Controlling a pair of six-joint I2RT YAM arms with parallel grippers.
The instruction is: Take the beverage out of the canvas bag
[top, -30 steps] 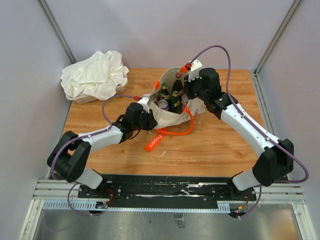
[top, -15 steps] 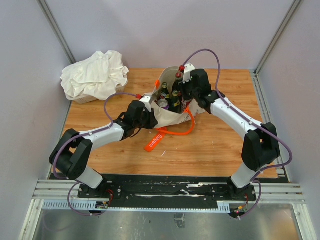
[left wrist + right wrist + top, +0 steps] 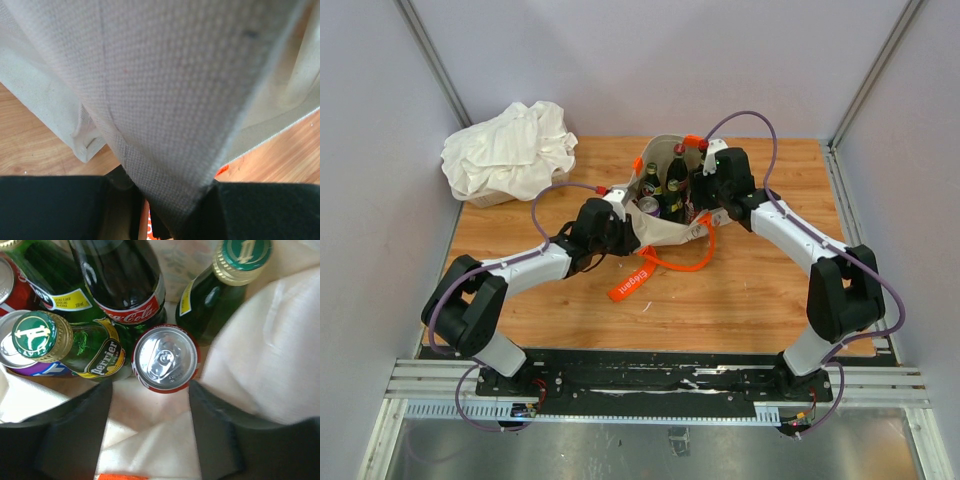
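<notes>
The beige canvas bag (image 3: 665,233) lies open mid-table with beverages standing inside. My left gripper (image 3: 618,226) is shut on the bag's near-left rim; in the left wrist view the bag's cloth (image 3: 175,100) runs down between the fingers of that gripper (image 3: 170,212). My right gripper (image 3: 707,192) hangs open over the bag's mouth. In the right wrist view this gripper (image 3: 150,390) has a red can (image 3: 166,358) just ahead of its open fingers, touching neither. A Coca-Cola bottle (image 3: 120,275), a Perrier bottle (image 3: 70,345), another green bottle (image 3: 225,280) and a purple can (image 3: 20,362) crowd round it.
A white cloth bundle (image 3: 510,150) sits at the table's back-left corner. The bag's orange strap (image 3: 682,262) loops onto the wood in front of the bag, and an orange tag (image 3: 633,283) lies beside it. Grey walls stand close on three sides.
My right gripper has gone from shut to open and has shifted over the bag's mouth, above the drinks. The left gripper kept its hold on the rim.
</notes>
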